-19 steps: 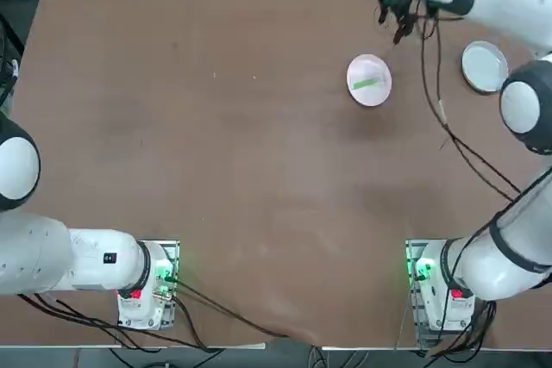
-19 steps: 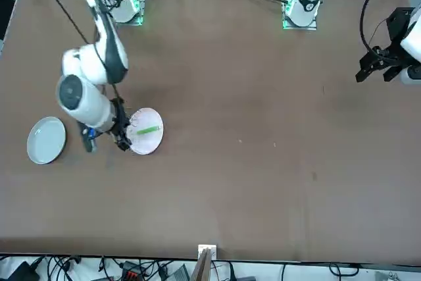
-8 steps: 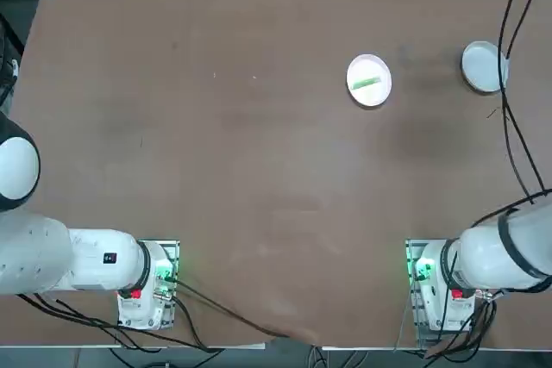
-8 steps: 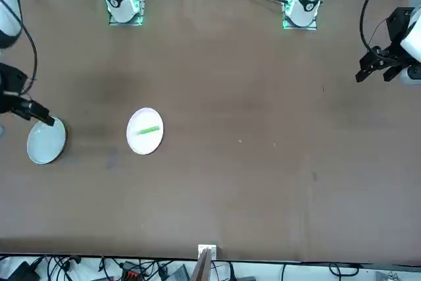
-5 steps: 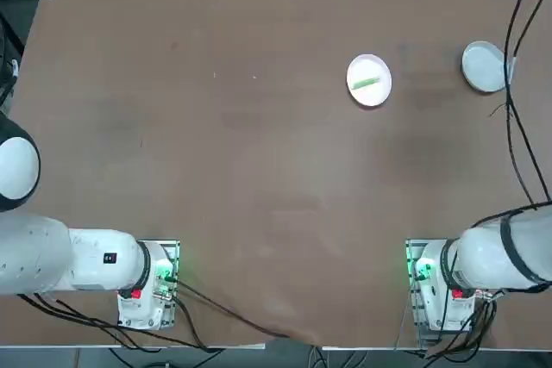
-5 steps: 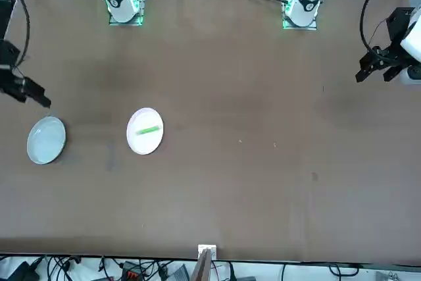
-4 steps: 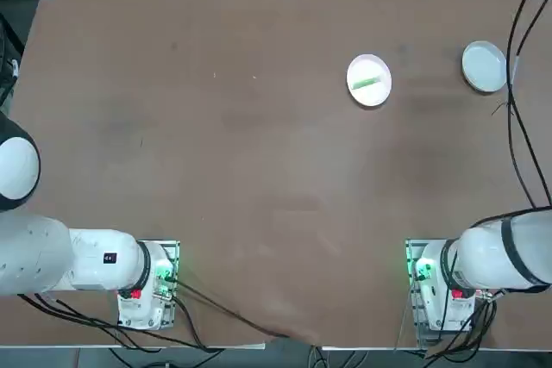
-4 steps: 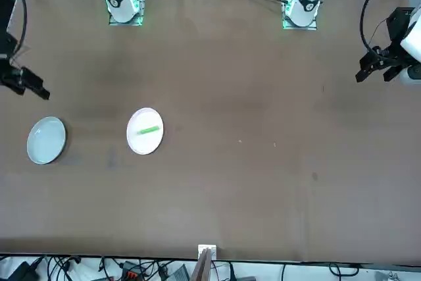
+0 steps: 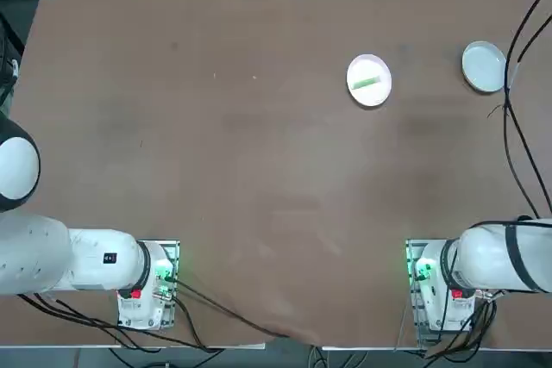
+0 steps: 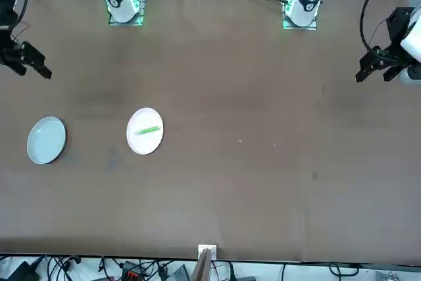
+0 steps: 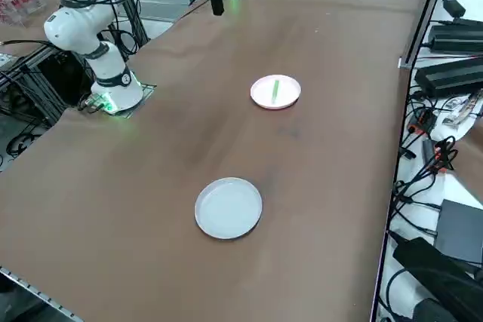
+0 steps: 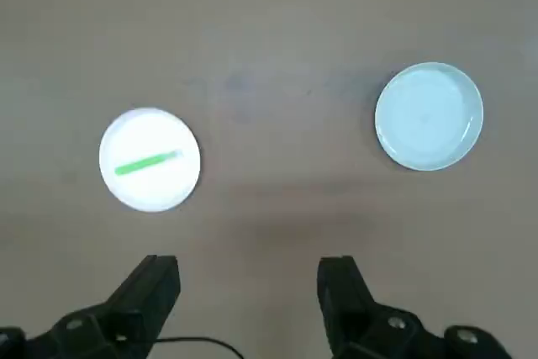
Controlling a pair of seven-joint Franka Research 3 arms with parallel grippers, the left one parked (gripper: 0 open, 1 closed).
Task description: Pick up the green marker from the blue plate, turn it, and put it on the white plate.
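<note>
My gripper (image 12: pixel 244 292) hangs high over the table, jaws wide and empty. The marker (image 12: pixel 147 163) lies flat on the white plate (image 12: pixel 150 192), blue plate (image 12: pixel 429 115) bare. Light, stiff, likely slick; I'd pinch it mid-length.

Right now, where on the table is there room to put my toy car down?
Nearly everywhere. The table is bare brown between the arm bases and the far edge. Only one corner is busy: the white plate holding the green marker, and the blue plate beside it. The right gripper hangs high above, fingers open.
</note>
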